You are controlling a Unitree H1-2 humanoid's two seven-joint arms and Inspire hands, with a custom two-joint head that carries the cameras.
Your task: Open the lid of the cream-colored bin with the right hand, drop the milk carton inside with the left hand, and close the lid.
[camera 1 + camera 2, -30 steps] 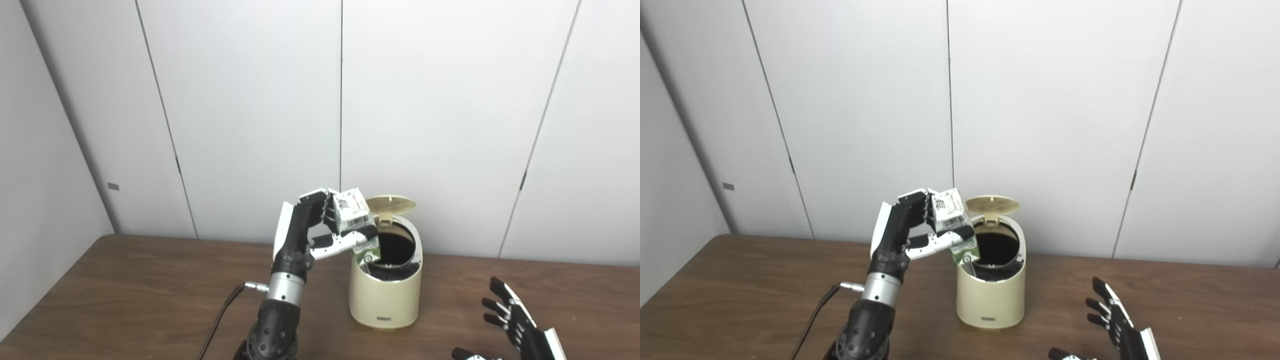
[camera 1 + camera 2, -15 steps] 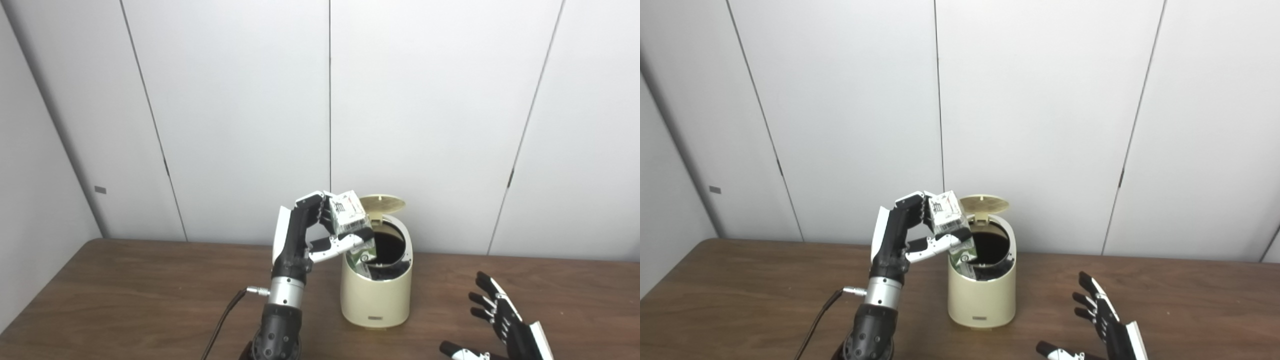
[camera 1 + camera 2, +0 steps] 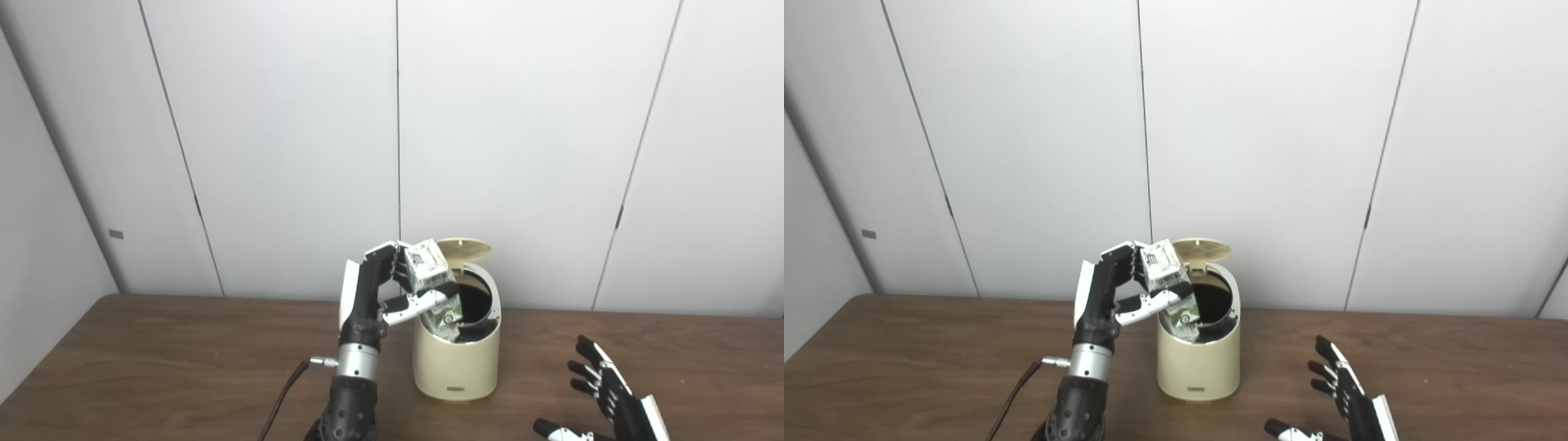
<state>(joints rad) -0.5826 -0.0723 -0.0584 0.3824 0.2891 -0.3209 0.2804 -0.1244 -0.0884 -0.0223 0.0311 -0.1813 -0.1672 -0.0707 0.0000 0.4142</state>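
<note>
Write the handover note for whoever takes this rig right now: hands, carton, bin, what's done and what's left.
Left hand: shut on the milk carton, held tilted, its lower end already inside the mouth of the cream-colored bin.
Right hand: open, holding nothing, low over the table to the right of the bin.
Lid: up, standing open at the back of the bin.
Done: lid opened, carton brought to the opening.
Left: release the carton so it drops inside, pull the left hand clear, close the lid.

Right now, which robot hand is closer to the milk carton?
Left. The left hand grips the milk carton, tilted into the bin's mouth. The right hand waits open, low over the table, off to the bin's right.
</note>
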